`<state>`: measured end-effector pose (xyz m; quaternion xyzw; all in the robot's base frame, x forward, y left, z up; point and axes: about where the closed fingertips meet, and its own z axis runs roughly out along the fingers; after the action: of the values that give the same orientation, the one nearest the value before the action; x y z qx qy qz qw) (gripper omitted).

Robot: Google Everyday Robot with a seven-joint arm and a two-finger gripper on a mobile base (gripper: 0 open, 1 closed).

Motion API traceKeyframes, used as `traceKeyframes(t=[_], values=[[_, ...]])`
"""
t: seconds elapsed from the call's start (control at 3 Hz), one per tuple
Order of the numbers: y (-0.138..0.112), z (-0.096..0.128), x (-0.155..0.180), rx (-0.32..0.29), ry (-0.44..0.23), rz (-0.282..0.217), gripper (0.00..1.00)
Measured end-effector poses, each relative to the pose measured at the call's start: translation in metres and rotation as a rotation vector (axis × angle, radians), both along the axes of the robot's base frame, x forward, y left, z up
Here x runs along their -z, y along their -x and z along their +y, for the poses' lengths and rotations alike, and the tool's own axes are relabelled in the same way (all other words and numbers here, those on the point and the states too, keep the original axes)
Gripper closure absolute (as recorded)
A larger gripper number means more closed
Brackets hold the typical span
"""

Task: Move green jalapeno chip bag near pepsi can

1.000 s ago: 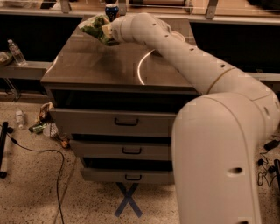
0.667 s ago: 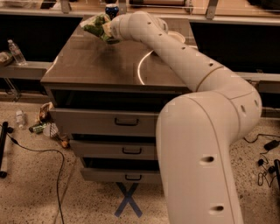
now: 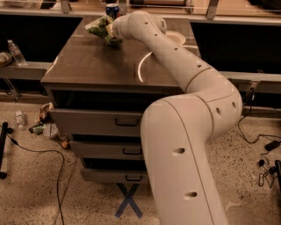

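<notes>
Gripper (image 3: pixel 106 33) sits at the far left part of the cabinet top (image 3: pixel 88 66), opening to release the green jalapeno chip bag (image 3: pixel 97 26). The bag is crumpled, shiny light-green foil with a pale band, bunched around the claw's tip and sticking out to its left. Cannot tell if the bag's lower edge touches the top. The pepsi can (image 3: pixel 112 9) stands just behind the claw, near the bag but apart from it: a small upright dark-blue cylinder with a silver top. The arm (image 3: pixel 175 66), smooth white rounded segments with small dark holes, runs from the claw to the right and toward the camera, ending in a thick column. A white round bowl (image 3: pixel 178 38) is to the claw's right, partly hidden behind the arm. The top is flat, dark brown and glossy, with a bright curved glint (image 3: pixel 141 70) in front and to the right of the claw. Below the claw are three drawers (image 3: pixel 96 123), grey fronts with thin dark pulls. Far left of the claw, lower down, a clear plastic water bottle (image 3: pixel 16 52) stands on a ledge. On the speckled floor: crumpled wrappers (image 3: pixel 44 125), a thin black cable (image 3: pixel 57 167) and a blue tape X (image 3: pixel 128 201).
</notes>
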<state>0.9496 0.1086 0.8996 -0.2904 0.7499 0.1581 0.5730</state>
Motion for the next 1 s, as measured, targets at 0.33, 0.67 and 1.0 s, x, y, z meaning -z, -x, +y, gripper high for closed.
traceKeyframes(t=[0.33,0.67,1.0], values=[[-0.004,-0.005,0.003,0.012,0.006,0.007,0.29],[-0.002,-0.019,-0.001,0.028,0.008,0.011,0.06],[0.014,-0.057,-0.022,0.048,0.003,0.005,0.0]])
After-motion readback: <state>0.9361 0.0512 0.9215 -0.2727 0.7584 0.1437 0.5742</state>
